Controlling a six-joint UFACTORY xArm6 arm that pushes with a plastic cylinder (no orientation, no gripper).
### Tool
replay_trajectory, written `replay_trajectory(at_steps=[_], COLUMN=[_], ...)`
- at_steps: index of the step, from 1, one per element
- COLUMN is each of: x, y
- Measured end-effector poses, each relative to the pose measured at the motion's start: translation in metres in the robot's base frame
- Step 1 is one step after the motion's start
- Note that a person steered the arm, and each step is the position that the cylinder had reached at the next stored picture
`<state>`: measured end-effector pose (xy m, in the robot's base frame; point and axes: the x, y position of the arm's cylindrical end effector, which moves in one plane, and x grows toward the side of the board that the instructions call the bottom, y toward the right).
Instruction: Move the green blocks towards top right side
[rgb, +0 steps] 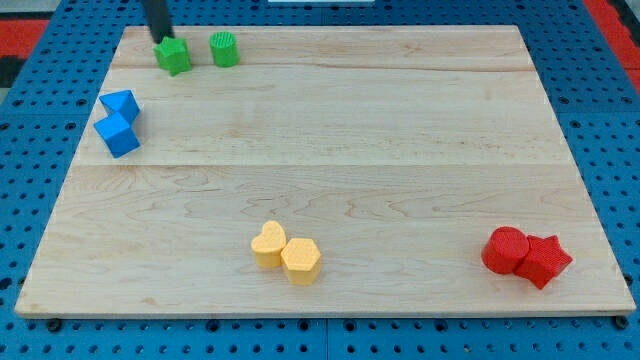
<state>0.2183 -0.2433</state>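
Observation:
Two green blocks sit near the board's top left. A blocky green one (173, 55) lies left of a green cylinder (224, 49), with a small gap between them. My tip (161, 38) comes down from the view's top and rests against the upper left corner of the blocky green one.
Two blue blocks (119, 122) touch each other at the left edge. A yellow heart (268, 243) and a yellow hexagon (301, 260) sit together at the bottom middle. A red cylinder (504, 249) and a red star (544, 260) sit at the bottom right. The wooden board (400, 130) lies on a blue pegboard.

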Motion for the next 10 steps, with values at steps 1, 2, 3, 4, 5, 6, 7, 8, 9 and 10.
replay_trajectory(at_steps=[1,2,3,4,5,6,7,8,9,10], x=[0.009,0.037,0.045,0.044,0.039,0.027,0.018,0.011,0.007,0.003], y=[-0.047,-0.049,-0.024,0.019,0.06,0.086,0.105,0.144,0.19,0.229])
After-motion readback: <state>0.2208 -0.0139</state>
